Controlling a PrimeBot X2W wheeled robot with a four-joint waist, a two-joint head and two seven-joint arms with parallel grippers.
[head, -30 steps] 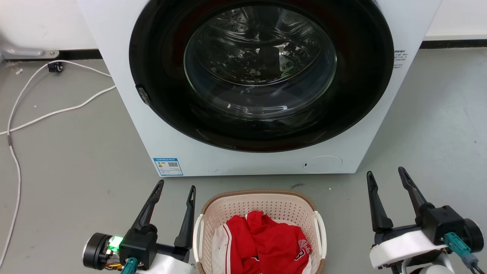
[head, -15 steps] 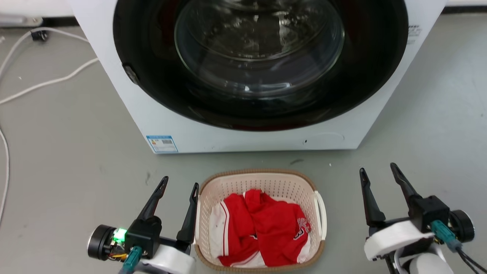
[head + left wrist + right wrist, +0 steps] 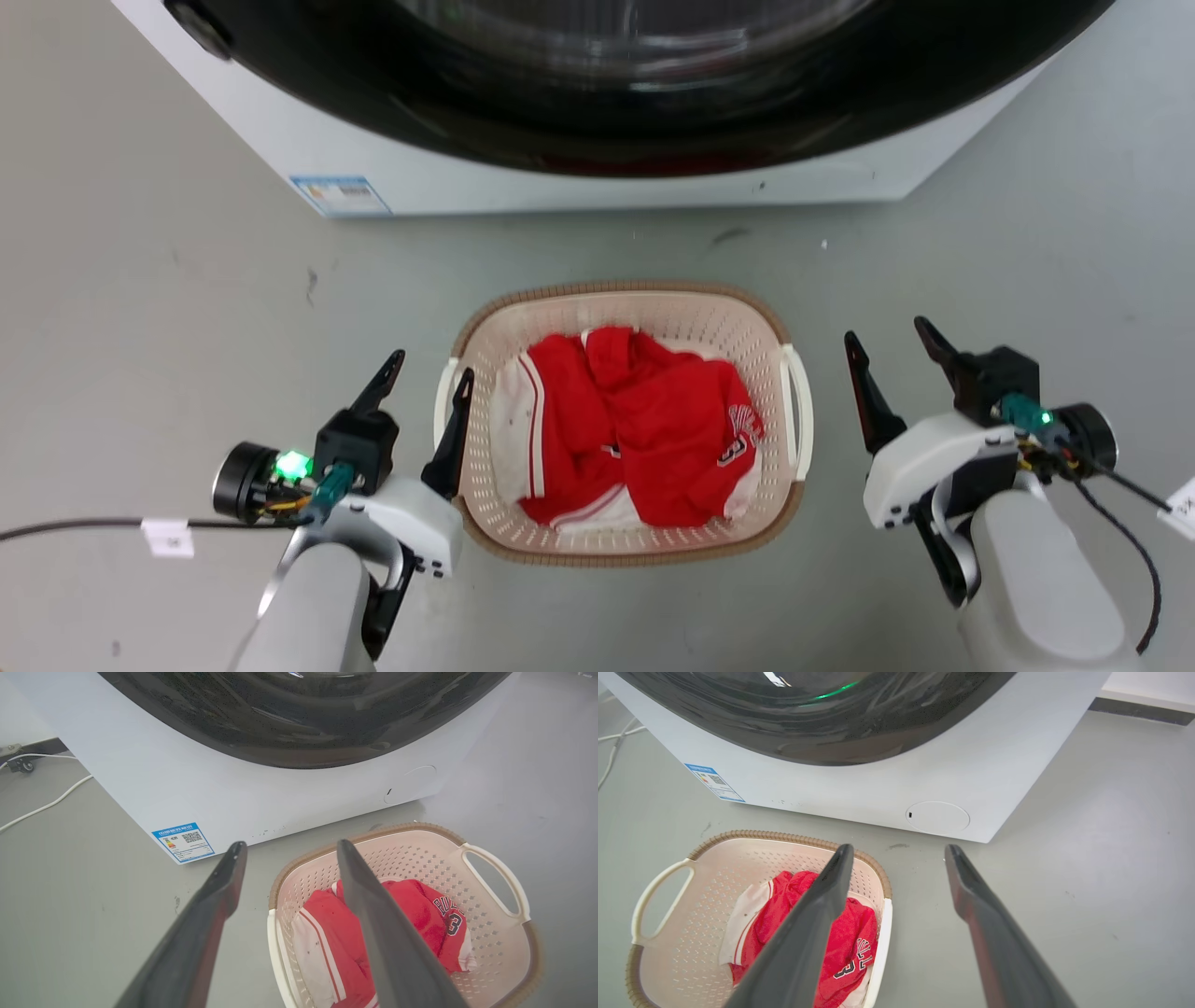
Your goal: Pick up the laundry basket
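1. Tilting downward, the head camera now frames the whole cream perforated plastic laundry basket (image 3: 616,290), brown-rimmed, on the grey floor (image 3: 168,308) before the white washing machine (image 3: 560,191).
2. The left gripper (image 3: 433,364) and right gripper (image 3: 885,329) flank its handles, jaws spread and empty; no grasp is made yet.

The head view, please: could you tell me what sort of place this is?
Probably a laundry area or utility room: a front-loading washing machine stands on a grey floor, and a laundry basket holding red clothing sits in front of it.
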